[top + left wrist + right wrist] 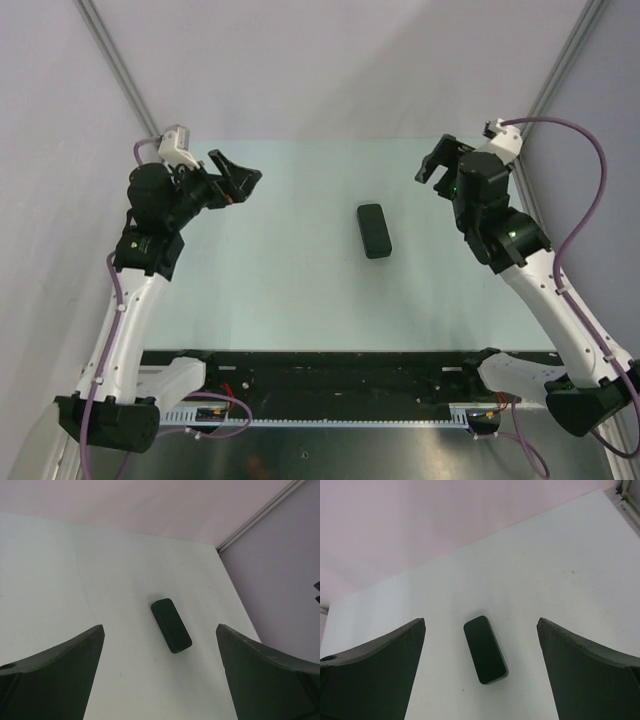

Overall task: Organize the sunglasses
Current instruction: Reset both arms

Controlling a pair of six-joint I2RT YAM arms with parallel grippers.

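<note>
The sunglasses are out of view in all three views. A black oblong case [373,230] lies shut on the pale table, a little right of centre. It also shows in the left wrist view as the case [171,625] and in the right wrist view as the case [485,649]. My left gripper [240,178] hangs open above the far left of the table, well apart from the case. My right gripper [436,163] hangs open above the far right, also apart from it. Nothing is between either pair of fingers [60,672] [590,675].
The pale table [290,260] ends at walls on the far side and both flanks, with metal corner rails [120,70]. A black strip with cables runs along the near edge by the arm bases [340,385].
</note>
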